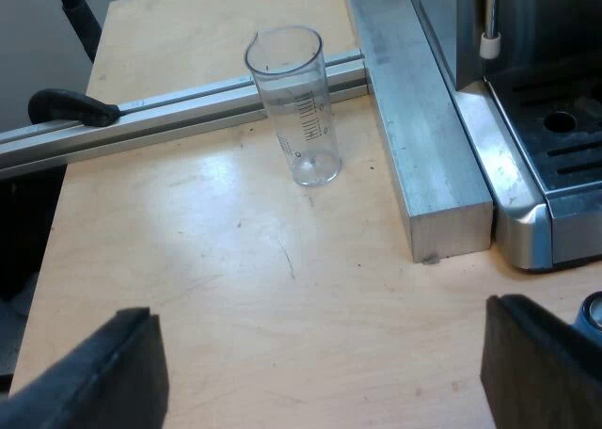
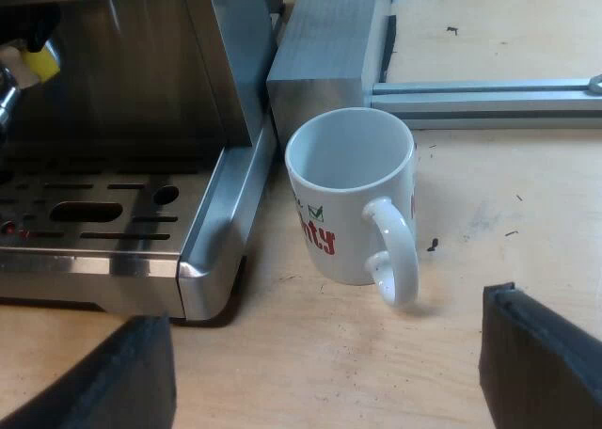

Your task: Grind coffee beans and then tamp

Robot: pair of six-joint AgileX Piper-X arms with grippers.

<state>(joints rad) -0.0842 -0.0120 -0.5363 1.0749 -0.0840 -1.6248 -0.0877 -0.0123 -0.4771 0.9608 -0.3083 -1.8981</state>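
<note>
While left gripper [image 1: 324, 354] and right gripper [image 2: 329, 354] gape, wooden tabletop [image 1: 188, 260] bears mug [image 2: 348, 203], measuring glass [image 1: 301, 109].

Left fingers [image 1: 113, 377], right fingers [image 2: 122, 382] wide apart

Both views look down, sharing the machine [image 1: 550, 166] [image 2: 113, 119].

Frame edge cuts off steel espresso machine [image 1: 517, 203]. Red print on white ceramic mug [image 2: 348, 227] partly hidden, unreadable. Scale on clear measuring glass [image 1: 301, 119] too small to read.
</note>
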